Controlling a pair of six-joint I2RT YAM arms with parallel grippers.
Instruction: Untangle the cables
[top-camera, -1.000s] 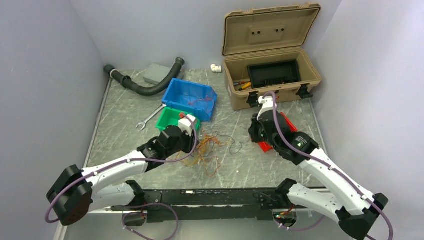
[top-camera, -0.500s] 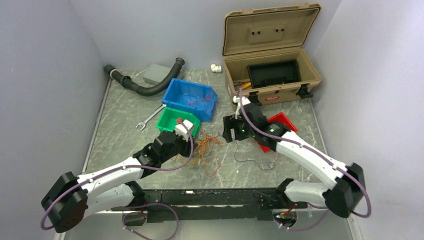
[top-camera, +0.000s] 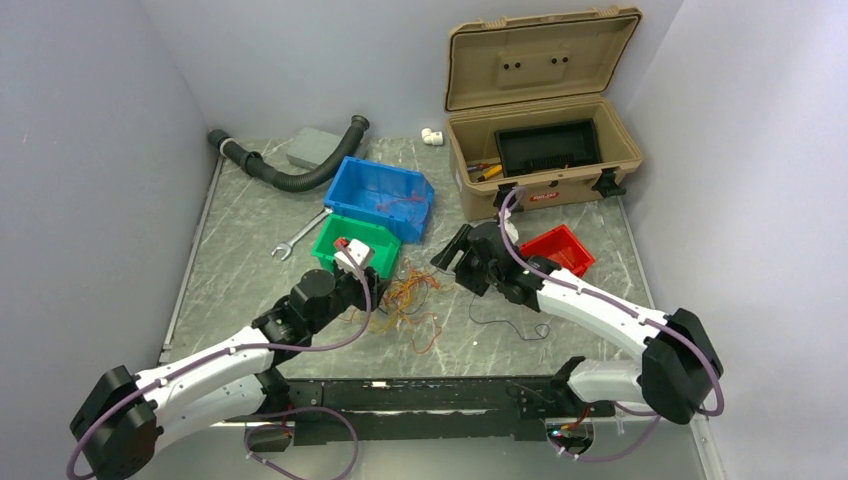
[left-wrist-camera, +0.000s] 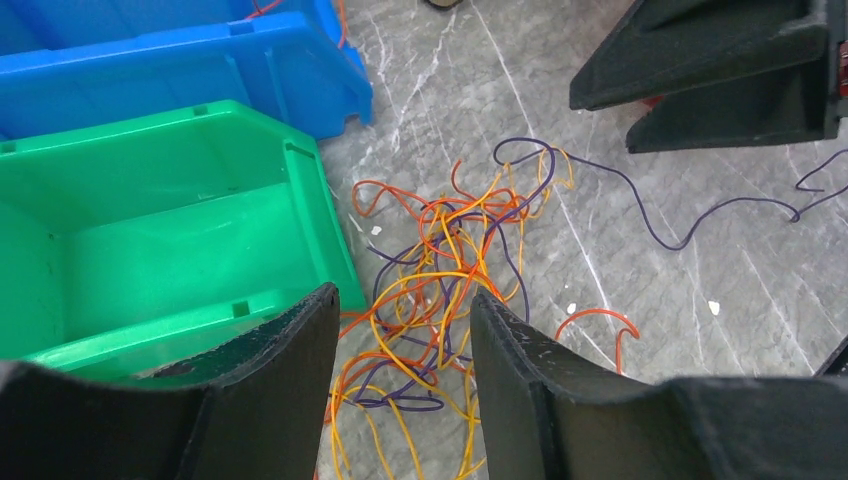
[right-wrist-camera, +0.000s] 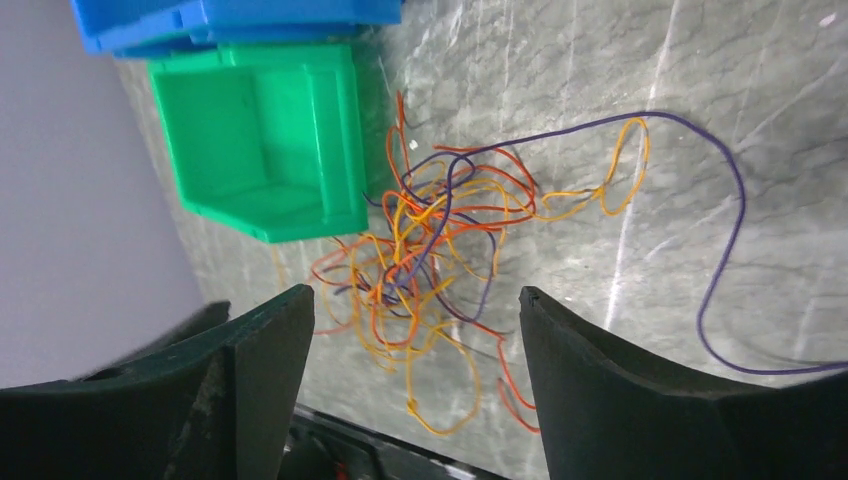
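Note:
The cables are a loose tangle of thin orange, yellow, red and purple wires on the grey table, just right of the green bin. My left gripper hovers over the tangle's left side, open; its wrist view shows the cables below and between the spread jaws, nothing pinched. My right gripper hangs open above the tangle's right edge, and its wrist view shows the cables beyond the jaws. One long purple wire trails out of the tangle to the right.
A blue bin with a few wires sits behind the green bin. A red bin and an open tan toolbox stand right. A wrench, a black hose and a grey block lie at the back left.
My right arm swung left from the red bin to the tangle and its jaws opened. My left gripper's jaws widened and it rose slightly.

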